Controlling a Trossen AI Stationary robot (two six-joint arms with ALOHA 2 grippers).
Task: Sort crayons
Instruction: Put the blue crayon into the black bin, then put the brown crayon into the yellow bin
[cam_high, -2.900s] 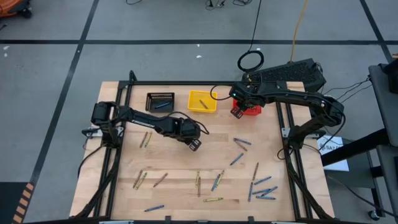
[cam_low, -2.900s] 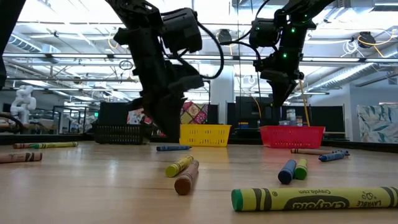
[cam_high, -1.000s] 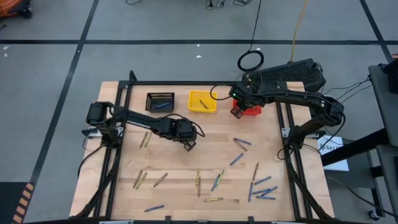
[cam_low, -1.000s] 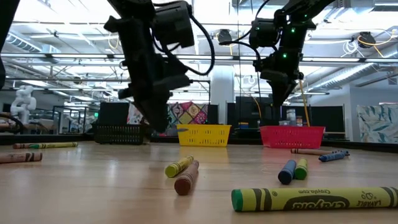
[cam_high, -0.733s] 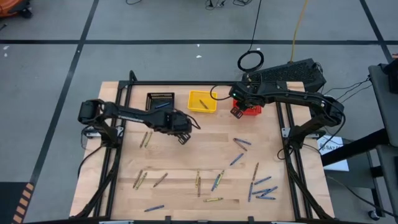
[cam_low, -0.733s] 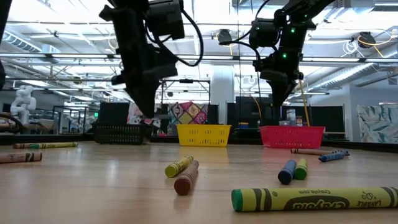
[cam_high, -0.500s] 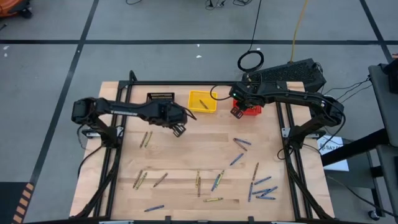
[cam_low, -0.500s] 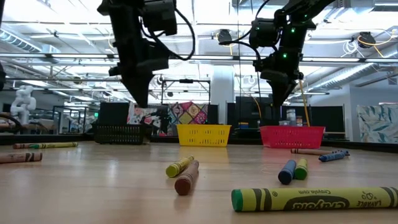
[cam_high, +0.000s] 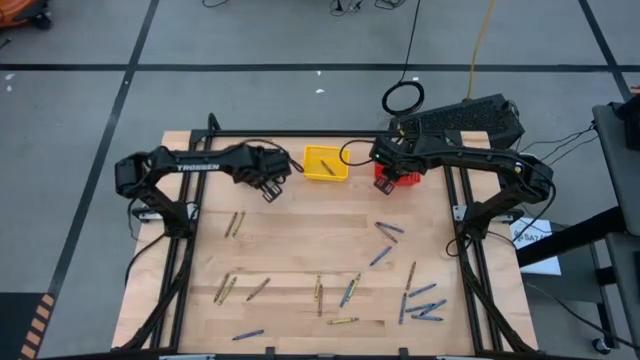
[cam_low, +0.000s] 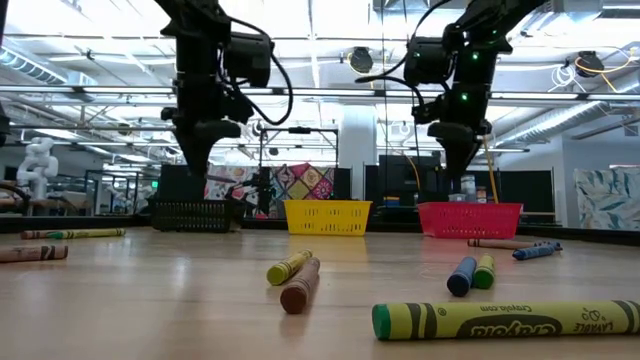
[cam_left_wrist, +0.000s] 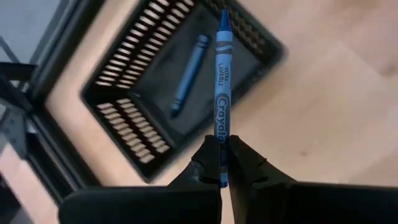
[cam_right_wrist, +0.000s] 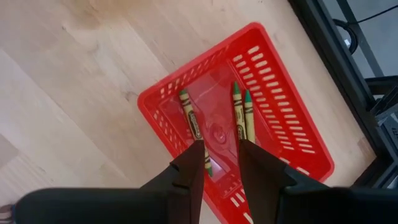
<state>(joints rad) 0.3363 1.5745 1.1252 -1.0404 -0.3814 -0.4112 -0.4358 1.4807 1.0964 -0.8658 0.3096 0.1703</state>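
Note:
My left gripper (cam_left_wrist: 222, 167) is shut on a blue crayon (cam_left_wrist: 222, 74) above the black mesh basket (cam_left_wrist: 127, 134), at the table's far left. Another blue crayon (cam_left_wrist: 189, 74) lies on that basket's floor. In the high view my left gripper (cam_high: 268, 185) covers most of the basket. My right gripper (cam_right_wrist: 221, 163) stands open over the red basket (cam_right_wrist: 292, 134), at the far right of the table, with nothing between its fingers. Three green crayons (cam_right_wrist: 239, 112) lie in the red basket. Many loose crayons (cam_high: 345, 290) lie flat on the near half of the table. My left gripper pinches the blue crayon near its flat back end (cam_left_wrist: 221, 142) between its two fingertips. The fingers slant steeply down from above. The crayon runs on along the line of the fingers, with its pointed end (cam_left_wrist: 222, 15) farthest from them. It is lifted clear, over the black basket.
A yellow basket (cam_high: 325, 163) with one crayon stands between the black and the red one along the far edge. Black frame rails (cam_high: 185, 240) run down both sides of the table. Close to the low camera lie a yellow-green crayon (cam_low: 500, 320) and a brown one (cam_low: 298, 285).
My left gripper has swung toward the table's far left corner and risen a little, carrying the blue crayon from the middle of the table to above the black basket. It shut on the crayon before carrying it.

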